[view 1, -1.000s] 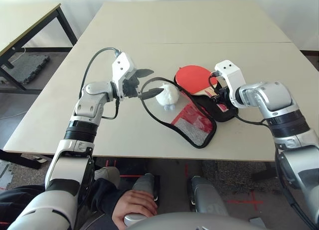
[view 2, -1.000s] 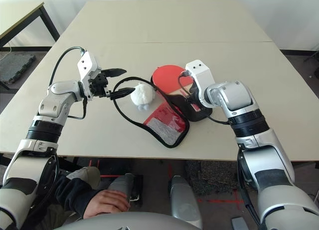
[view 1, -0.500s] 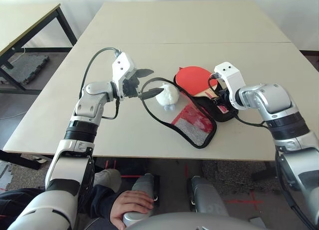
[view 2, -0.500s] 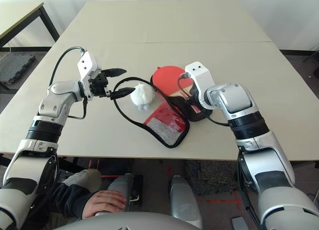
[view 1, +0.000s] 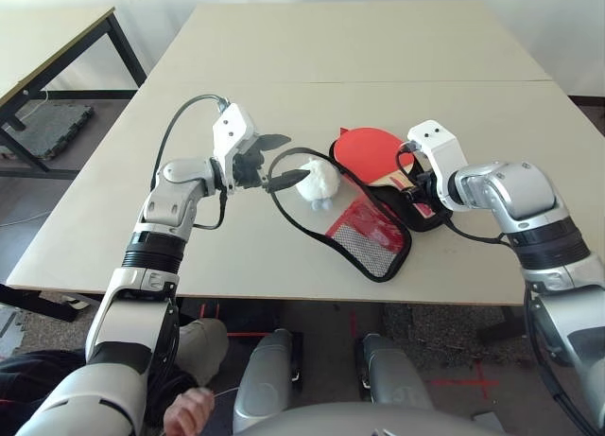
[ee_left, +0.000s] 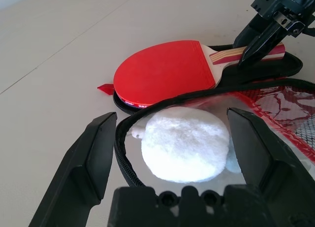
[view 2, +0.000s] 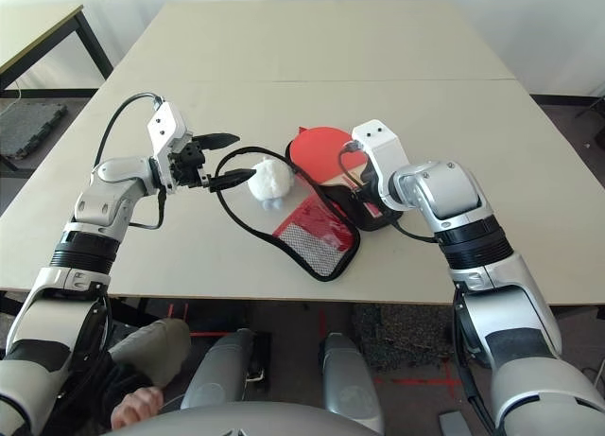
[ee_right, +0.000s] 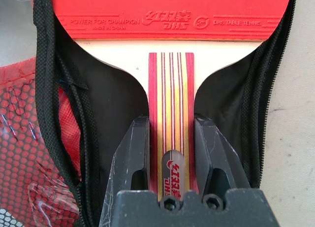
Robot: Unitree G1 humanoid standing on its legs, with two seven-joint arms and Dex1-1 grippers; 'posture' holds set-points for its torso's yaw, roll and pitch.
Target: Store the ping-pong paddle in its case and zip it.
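The table [view 1: 454, 256] carries the case [view 1: 401, 237], which lies unzipped and opened out near the middle of the near edge. The black-lined half is toward the table's right edge; the cover half, with its mesh pocket [view 2: 310, 248] and clear panel [ee_left: 221, 101], extends toward the left edge.

The paddle [view 1: 367, 153] lies over the lined half, red rubber [ee_right: 172, 10] facing up, blade toward the far edge and handle [ee_right: 171, 99] toward the near edge. A small red tab [ee_left: 105, 88] protrudes beyond the blade.

Right gripper [ee_right: 171, 121]: grasping the paddle. Its two fingers bear on opposite sides of the striped handle, above the black lining [ee_right: 115, 106].

Left gripper [view 2: 246, 156]: released, fingers spread wide, positioned at the rounded end of the cover half.

The white pompom [view 1: 319, 181] is located within the outline of the cover half; it appears to lie behind the clear panel, though glare makes this uncertain.

A person's hand [view 1: 189, 411] is located off the near edge, beside the robot's left arm.
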